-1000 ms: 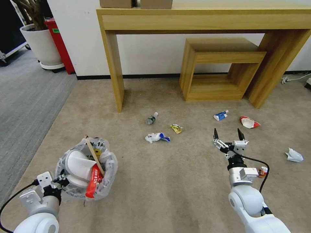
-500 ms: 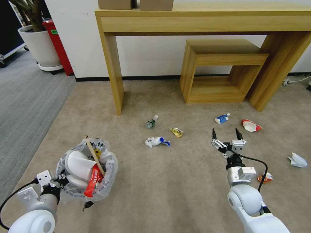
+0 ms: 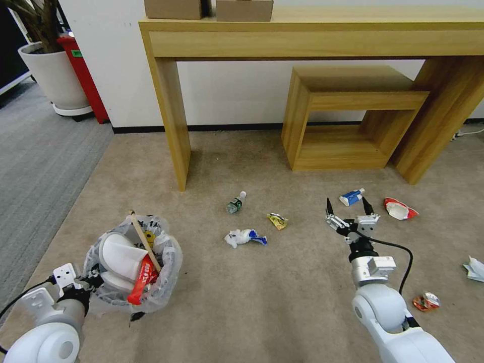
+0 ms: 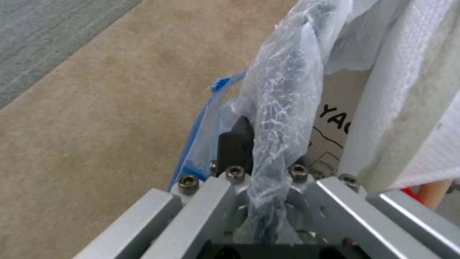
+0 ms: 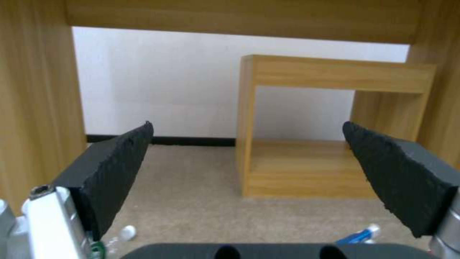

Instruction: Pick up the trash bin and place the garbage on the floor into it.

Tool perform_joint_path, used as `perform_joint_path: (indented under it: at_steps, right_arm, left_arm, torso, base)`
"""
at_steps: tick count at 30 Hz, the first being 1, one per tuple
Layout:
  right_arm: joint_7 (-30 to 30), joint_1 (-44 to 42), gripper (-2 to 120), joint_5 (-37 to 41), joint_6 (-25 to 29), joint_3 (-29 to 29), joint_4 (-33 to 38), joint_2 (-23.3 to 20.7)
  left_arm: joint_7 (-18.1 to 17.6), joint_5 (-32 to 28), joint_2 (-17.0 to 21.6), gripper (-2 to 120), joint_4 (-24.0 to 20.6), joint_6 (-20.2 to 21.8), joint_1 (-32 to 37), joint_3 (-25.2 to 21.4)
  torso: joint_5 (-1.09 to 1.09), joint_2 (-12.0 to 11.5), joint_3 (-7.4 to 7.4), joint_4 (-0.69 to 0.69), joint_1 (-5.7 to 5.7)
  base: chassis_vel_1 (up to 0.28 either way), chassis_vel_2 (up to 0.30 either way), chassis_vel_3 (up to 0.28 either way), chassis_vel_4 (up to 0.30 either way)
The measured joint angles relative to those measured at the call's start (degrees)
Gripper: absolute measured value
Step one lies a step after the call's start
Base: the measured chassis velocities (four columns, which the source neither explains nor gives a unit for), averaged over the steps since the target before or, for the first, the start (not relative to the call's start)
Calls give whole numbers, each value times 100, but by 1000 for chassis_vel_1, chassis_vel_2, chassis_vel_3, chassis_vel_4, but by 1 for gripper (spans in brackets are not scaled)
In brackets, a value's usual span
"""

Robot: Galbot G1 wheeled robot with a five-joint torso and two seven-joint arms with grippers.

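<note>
I have the left tool (image 3: 85, 283) clamped on the rim of the trash bin (image 3: 132, 264), its fingers pinching the crinkly bag (image 4: 283, 90) bunched over the edge, as the left wrist view shows close up. The bin sits at about 8 o'clock in my head view, over the beige carpet (image 3: 252, 302), and it already carries white slippers (image 3: 120, 254), a wooden stick (image 3: 145, 241) leaning across them, and a red wrapper (image 3: 141, 286). My right tool (image 3: 350, 207) hangs at about 3 o'clock, fingers (image 5: 115, 172) spread wide apart and gripping nothing, pointing toward the low wooden shelf unit (image 3: 348, 116) under the long counter (image 3: 312, 30). The blue-white tube (image 3: 351, 196) lies on the carpet just beyond that tool, showing between its fingertips, and the right wrist view catches it too (image 5: 358, 235). A red-and-white wrapper (image 3: 400, 208) lies just to the right of the tube. Near the centre are a small plastic bottle (image 3: 235, 202), a yellow wrapper (image 3: 277, 221) and a white-and-blue crumpled wrapper (image 3: 244, 237), all apart from one another. A crushed can (image 3: 426, 301) lies at 4 o'clock beside my right arm, and a white paper wad (image 3: 474, 268) sits at the right edge. A large white plant pot (image 3: 50, 75) stands at 10 o'clock on the grey striped carpet (image 3: 35, 161).
</note>
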Motion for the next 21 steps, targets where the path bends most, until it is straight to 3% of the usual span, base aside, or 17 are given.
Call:
perform_joint_path:
  at_steps: [8,21]
  right_arm:
    - [6,-35,100,-126,6,-86,-7,186]
    - [-10,-128,100,-62,-46,156,124,-160]
  left_arm:
    - [17,-63,25,0,-110,-4,138,-105]
    - [36,70,-53,0,-207,-12,164,-27]
  torso:
    - [1,0,-1,-1,0]
    - [1,0,0,-1,0]
  base:
    - [0,0,0,0]
    - [0,0,0,0]
